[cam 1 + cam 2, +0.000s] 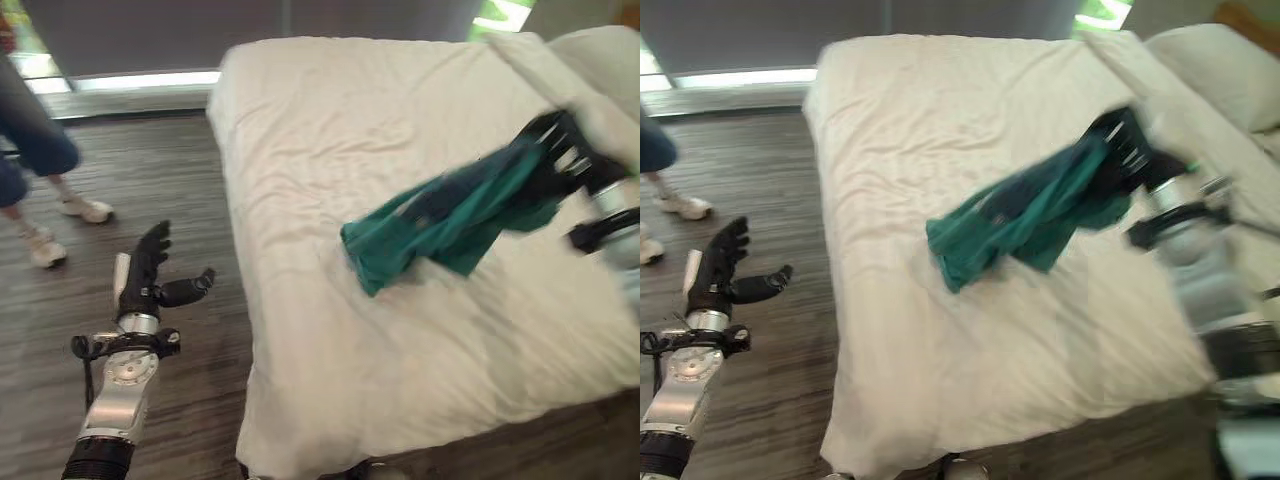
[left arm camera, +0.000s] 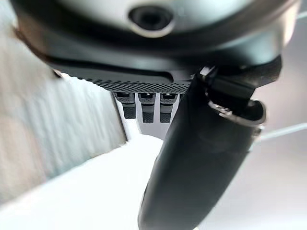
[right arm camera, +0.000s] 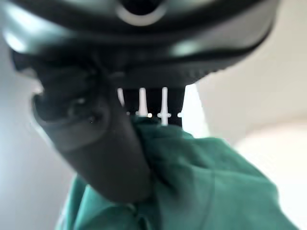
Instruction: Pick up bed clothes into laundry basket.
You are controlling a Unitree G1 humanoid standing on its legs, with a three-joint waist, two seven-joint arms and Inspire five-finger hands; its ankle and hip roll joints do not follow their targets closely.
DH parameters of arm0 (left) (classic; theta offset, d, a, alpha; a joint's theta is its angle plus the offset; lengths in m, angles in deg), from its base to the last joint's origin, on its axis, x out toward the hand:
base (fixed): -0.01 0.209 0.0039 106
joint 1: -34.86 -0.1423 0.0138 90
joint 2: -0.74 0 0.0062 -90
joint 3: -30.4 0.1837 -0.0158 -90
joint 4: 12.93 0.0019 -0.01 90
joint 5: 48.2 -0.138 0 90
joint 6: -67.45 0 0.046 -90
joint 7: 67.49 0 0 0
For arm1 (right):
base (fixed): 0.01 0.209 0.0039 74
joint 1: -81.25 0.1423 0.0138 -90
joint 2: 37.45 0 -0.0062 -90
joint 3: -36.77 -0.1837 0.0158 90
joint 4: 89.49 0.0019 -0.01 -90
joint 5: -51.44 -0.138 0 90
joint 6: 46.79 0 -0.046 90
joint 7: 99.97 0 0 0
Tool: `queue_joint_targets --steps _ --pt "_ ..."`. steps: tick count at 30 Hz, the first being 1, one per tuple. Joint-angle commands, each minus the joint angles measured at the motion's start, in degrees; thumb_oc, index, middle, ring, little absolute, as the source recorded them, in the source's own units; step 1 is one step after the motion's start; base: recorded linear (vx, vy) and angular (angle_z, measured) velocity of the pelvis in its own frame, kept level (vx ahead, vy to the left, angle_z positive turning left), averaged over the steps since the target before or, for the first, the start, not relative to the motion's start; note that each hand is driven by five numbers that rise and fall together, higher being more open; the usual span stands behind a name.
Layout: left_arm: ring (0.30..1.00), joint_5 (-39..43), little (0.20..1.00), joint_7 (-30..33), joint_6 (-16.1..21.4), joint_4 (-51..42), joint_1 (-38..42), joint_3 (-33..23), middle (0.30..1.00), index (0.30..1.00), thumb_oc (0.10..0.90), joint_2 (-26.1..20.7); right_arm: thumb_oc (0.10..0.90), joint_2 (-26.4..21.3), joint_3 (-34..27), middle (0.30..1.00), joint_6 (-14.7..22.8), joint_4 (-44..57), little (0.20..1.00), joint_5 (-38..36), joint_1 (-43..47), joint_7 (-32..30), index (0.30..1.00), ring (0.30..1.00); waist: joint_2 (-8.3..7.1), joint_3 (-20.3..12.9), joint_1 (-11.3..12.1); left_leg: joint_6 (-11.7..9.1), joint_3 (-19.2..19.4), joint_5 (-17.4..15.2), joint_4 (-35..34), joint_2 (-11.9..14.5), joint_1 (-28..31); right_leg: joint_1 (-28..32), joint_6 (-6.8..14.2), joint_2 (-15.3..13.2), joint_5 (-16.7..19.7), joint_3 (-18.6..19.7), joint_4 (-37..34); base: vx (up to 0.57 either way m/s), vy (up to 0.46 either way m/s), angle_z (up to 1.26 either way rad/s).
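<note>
While gripped by right robot hand [image 1: 560, 150], green garment [image 1: 440, 215] hangs over bed [image 1: 330, 130].

The left hand [image 1: 148, 275] is held up beside the bed, well apart from the right hand. Its fingers are stretched out straight and its thumb is stuck out to the side. Nothing is held in it. The left arm is bent upward from the lower left. The right hand [image 1: 1127, 150] is reached out over the bed, and its fingers and thumb are closed tight on green cloth [image 1: 450, 215].
</note>
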Motion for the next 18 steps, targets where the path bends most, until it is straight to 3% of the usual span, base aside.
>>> queue_joint_targets --steps 1,2,3,4,6,8,9,10,11,12,13,14,15,18 --pt "0.900 -1.5 0.900 1.4 6.0 -6.2 3.1 -2.6 0.900 0.900 0.800 -5.1 0.400 1.5 -5.5 0.300 4.7 1.8 0.300 -0.2 -0.8 -8.8 0.300 0.300 0.74 -3.0 -1.9 -0.5 0.9 -6.2 0.1 1.2 0.9 5.4 6.3 -4.6 -6.0 -2.8 4.9 -0.15 0.202 -0.60" --pt "0.900 -0.8 0.900 1.9 6.1 -6.6 3.0 -4.3 0.900 0.900 0.800 -4.7 0.400 1.7 -9.4 0.300 6.3 3.1 0.300 -1.5 -3.6 -10.3 0.300 0.300 1.80 -2.7 -2.9 -0.3 3.3 -5.4 0.1 2.2 1.0 5.2 4.8 -5.3 -8.3 -7.2 9.1 -0.19 0.221 -1.01" --pt "0.900 -0.6 0.900 2.2 6.2 -7.5 2.6 -5.0 0.900 0.900 0.800 -4.6 0.400 2.0 -11.7 0.300 7.1 4.1 0.300 -2.0 -5.5 -10.8 0.300 0.300 2.30 -2.7 -2.5 -0.1 4.9 -4.7 0.1 2.9 1.1 5.3 3.5 -5.6 -11.0 -9.7 12.7 -0.20 0.137 -1.12" --pt "0.900 -0.6 0.900 2.2 6.1 -7.6 2.6 -5.0 0.900 0.900 0.800 -4.6 0.400 2.0 -11.9 0.300 7.1 4.2 0.300 -2.0 -5.7 -10.8 0.300 0.300 2.26 -2.7 -2.4 -0.1 5.0 -4.7 0.1 2.9 1.1 5.2 3.5 -5.6 -11.2 -9.7 13.0 -0.15 0.102 -1.08" --pt "0.900 0.4 0.900 2.5 6.3 -9.3 1.2 -7.3 0.900 0.900 0.800 -3.9 0.400 3.1 -14.3 0.300 8.1 5.2 0.300 -2.3 -7.6 -11.4 0.300 0.300 2.93 -3.1 -2.4 0.8 8.3 -3.7 0.1 3.6 1.1 6.5 1.9 -6.4 -14.1 -13.7 20.0 -0.21 0.142 -0.97" --pt "0.900 0.7 0.900 3.6 6.5 -9.9 -0.7 -11.9 0.900 0.900 0.800 -5.3 0.400 4.8 -16.4 0.300 8.4 6.0 0.300 -1.9 -9.4 -11.8 0.300 0.300 4.04 -4.8 -2.2 2.8 15.2 -3.6 0.1 4.4 1.2 10.1 2.1 -9.2 -14.5 -19.8 32.3 -0.41 0.255 -1.19" --pt "0.900 0.4 0.900 4.8 7.1 -12.8 -0.9 -14.0 0.900 0.900 0.800 -6.2 0.400 7.3 -16.6 0.300 8.2 7.1 0.300 -0.6 -9.8 -12.4 0.300 0.300 3.39 -6.4 -1.8 3.9 19.2 -3.9 0.1 3.7 0.9 12.0 3.8 -12.0 -11.9 -20.4 37.6 -0.47 0.202 -1.52" --pt "0.900 0.0 0.900 5.4 7.4 -14.4 -0.7 -14.7 0.900 0.900 0.800 -6.8 0.400 8.3 -16.6 0.300 8.0 7.3 0.300 -0.1 -10.0 -12.6 0.300 0.300 3.03 -7.3 -1.5 4.1 21.3 -3.7 0.2 3.4 0.8 13.3 4.9 -13.0 -9.2 -20.9 37.7 -0.29 0.094 -1.62" --pt "0.900 -0.1 0.900 5.5 7.2 -14.7 -0.8 -14.8 0.900 0.900 0.800 -6.8 0.400 8.5 -16.6 0.300 8.0 7.4 0.300 0.0 -10.1 -12.6 0.300 0.300 2.84 -7.3 -1.3 4.1 21.6 -3.7 0.1 3.2 1.0 13.4 5.1 -13.1 -8.8 -20.5 37.4 -0.34 -0.034 -1.34" --pt "0.900 0.2 0.900 7.2 8.5 -16.7 1.2 -15.6 0.900 0.900 0.800 -8.5 0.400 9.7 -15.8 0.300 8.0 7.8 0.300 0.8 -9.8 -12.8 0.300 0.300 2.58 -9.0 -0.4 4.1 25.2 -2.2 0.4 3.4 -0.1 17.6 6.4 -14.0 -4.9 -21.7 33.0 -0.48 -0.139 -1.01" --pt "0.900 -0.4 0.900 8.7 9.1 -18.3 4.1 -15.7 0.900 0.900 0.800 -10.7 0.400 11.4 -13.4 0.300 7.7 8.4 0.300 1.5 -8.4 -12.1 0.300 0.300 2.94 -9.8 0.8 2.7 28.7 0.7 0.6 4.6 -0.6 20.5 6.6 -11.4 -5.2 -22.2 27.0 -0.48 -0.172 -0.57" --pt "0.900 -0.4 0.900 8.9 9.1 -18.2 4.2 -15.7 0.900 0.900 0.800 -10.9 0.400 11.6 -13.2 0.300 7.7 8.3 0.300 1.6 -8.1 -12.1 0.300 0.300 2.91 -9.7 1.1 2.3 29.2 1.1 0.6 5.0 -0.5 20.6 6.4 -10.9 -5.1 -21.9 26.4 -0.50 -0.285 -1.08" --pt "0.900 -0.9 0.900 9.8 9.4 -19.3 9.0 -15.6 0.900 0.900 0.800 -16.8 0.400 11.7 -9.7 0.300 8.0 9.0 0.300 1.8 -5.9 -11.4 0.300 0.300 3.93 -10.2 1.7 -0.1 32.4 4.4 1.5 7.9 -0.5 21.3 5.3 -8.8 -9.1 -23.2 21.8 -0.35 -0.271 -1.27" --pt "0.900 4.1 0.900 11.2 9.7 -18.1 22.2 -9.8 0.900 0.900 0.800 -22.7 0.400 12.3 -1.9 0.300 8.1 8.9 0.300 1.3 0.2 -9.9 0.300 0.300 6.68 -10.3 0.8 -4.8 35.8 10.3 4.0 13.9 -0.3 21.8 1.1 -3.4 -21.7 -21.6 15.3 -0.37 -0.368 -1.25"
